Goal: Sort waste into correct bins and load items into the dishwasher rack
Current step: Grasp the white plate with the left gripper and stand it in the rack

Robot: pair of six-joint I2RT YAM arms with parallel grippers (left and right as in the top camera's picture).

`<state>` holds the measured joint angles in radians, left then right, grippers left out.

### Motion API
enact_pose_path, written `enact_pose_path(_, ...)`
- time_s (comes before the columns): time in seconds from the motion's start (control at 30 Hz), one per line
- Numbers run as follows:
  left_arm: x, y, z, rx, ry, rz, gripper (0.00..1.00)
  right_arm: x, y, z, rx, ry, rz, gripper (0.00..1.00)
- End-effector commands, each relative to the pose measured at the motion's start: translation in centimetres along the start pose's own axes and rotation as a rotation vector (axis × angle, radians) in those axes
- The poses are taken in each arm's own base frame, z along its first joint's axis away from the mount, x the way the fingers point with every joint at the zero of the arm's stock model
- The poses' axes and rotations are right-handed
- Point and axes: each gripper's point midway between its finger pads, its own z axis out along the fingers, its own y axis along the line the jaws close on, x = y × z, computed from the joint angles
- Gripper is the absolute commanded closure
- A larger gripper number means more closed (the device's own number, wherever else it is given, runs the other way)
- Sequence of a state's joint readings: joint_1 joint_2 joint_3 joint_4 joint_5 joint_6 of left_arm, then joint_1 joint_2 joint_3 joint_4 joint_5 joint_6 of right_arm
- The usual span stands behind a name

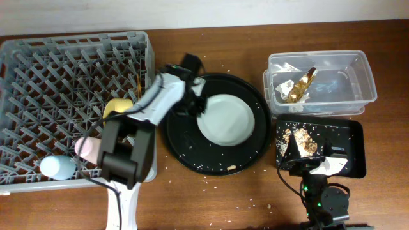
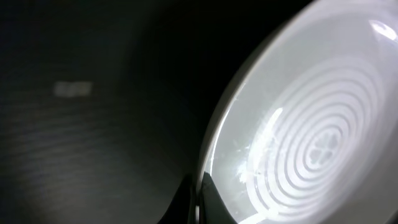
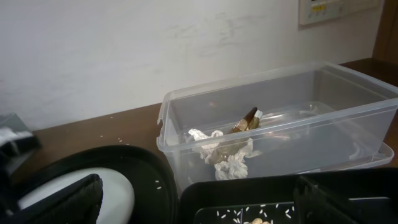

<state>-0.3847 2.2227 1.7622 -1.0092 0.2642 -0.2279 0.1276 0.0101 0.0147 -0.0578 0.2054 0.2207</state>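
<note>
The main hazard sits at the left gripper (image 1: 195, 105), which is at the left rim of the pale grey plate (image 1: 227, 119). The left wrist view shows dark jaws to either side of that rim, closed on it. The plate is glazed and glossy, with moulded concentric rings and a thin, smooth edge. A pinch on so little material could probably slip, and the plate might then drop back onto the round black tray (image 1: 185, 153) or swing and tilt on the way across. Carried low, it could catch the wall of the dishwasher rack (image 1: 64, 70), a grey plastic crate of stiff upright pegs already holding the yellow bowl (image 1: 118, 107), the pink cup (image 1: 86, 148) and the light blue cup (image 1: 56, 166). A slot too near them risks knocking them over. The right gripper (image 3: 198, 186) hangs over the shallow black tray (image 1: 348, 137), its jaws spread wide with nothing in them. Crumbly brown food scraps (image 1: 301, 140) lie in that tray. The clear, thin-walled tub (image 1: 345, 86) holds the soft crumpled napkin (image 3: 230, 163) and the crinkled gold foil wrapper (image 1: 301, 83). Loose pale grains dot the wooden surface (image 1: 211, 38).
</note>
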Motion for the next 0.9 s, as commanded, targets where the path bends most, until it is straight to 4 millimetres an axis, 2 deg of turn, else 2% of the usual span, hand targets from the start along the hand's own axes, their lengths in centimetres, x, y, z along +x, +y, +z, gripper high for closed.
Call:
enact_pose_path(0.0,-3.7,4.5,-13.5,-0.12,-0.291,-0.08,1.0,0.3,-0.3,0.0,0.013,0.001,-0.004,0.01)
enact_pose_path(0.03,-3.5,6.2,-16.3,-0.198,-0.346,-0.107,1.0,0.3,-0.3,0.0,0.013,0.001,-0.004,0.02)
enact_pose_path(0.1,-1.5,12.1,-24.7,-0.509,-0.503,-0.207,1.0,0.3,-0.3,0.0,0.013,0.001,-0.004,0.02)
enact_pose_path(0.13,0.1,15.6,-29.8,-0.736,-0.593,-0.284,1.0,0.3,-0.3,0.0,0.013,0.001,-0.004,0.02)
enact_pose_path(0.17,1.6,17.6,-33.7,-0.897,-0.656,-0.347,1.0,0.3,-0.3,0.0,0.013,0.001,-0.004,0.02)
enact_pose_path(0.2,3.0,19.1,-36.6,-1.026,-0.7,-0.403,1.0,0.3,-0.3,0.0,0.013,0.001,-0.004,0.02)
enact_pose_path(0.23,3.8,20.1,-38.2,-1.122,-0.692,-0.401,1.0,0.3,-0.3,0.0,0.013,0.001,-0.004,0.02)
enact_pose_path(0.27,3.9,21.5,-38.7,-1.187,-0.631,-0.353,1.0,0.3,-0.3,0.0,0.013,0.001,-0.004,0.02)
enact_pose_path(0.33,4.5,23.4,-39.0,-1.243,-0.586,-0.382,1.0,0.3,-0.3,0.0,0.013,0.001,-0.004,0.01)
enact_pose_path(0.4,4.5,25.6,-38.3,-1.276,-0.539,-0.418,1.0,0.3,-0.3,0.0,0.013,0.001,-0.004,0.02)
enact_pose_path(0.5,4.1,29.0,-35.3,-1.295,-0.421,-0.438,1.0,0.3,-0.3,0.0,0.013,0.001,-0.004,0.02)
enact_pose_path(0.57,3.6,30.6,-33.1,-1.294,-0.356,-0.439,1.0,0.3,-0.3,0.0,0.013,0.001,-0.004,0.02)
enact_pose_path(0.7,2.4,32.2,-28.6,-1.272,-0.257,-0.409,1.0,0.3,-0.3,0.0,0.013,0.001,-0.004,0.01)
enact_pose_path(0.73,2.2,32.4,-27.6,-1.251,-0.241,-0.4,0.97,0.3,-0.3,0.0,0.013,0.001,-0.004,0.01)
enact_pose_path(0.77,2.0,32.3,-26.7,-1.222,-0.228,-0.39,0.67,0.3,-0.3,0.0,0.013,0.001,-0.004,0.02)
enact_pose_path(0.8,1.9,31.4,-26.6,-1.156,-0.247,-0.382,0.0,0.3,-0.3,0.0,0.013,0.001,-0.004,0.02)
enact_pose_path(0.87,2.2,28.5,-27.6,-0.975,-0.307,-0.364,0.0,0.3,-0.3,0.0,0.013,0.001,-0.004,0.02)
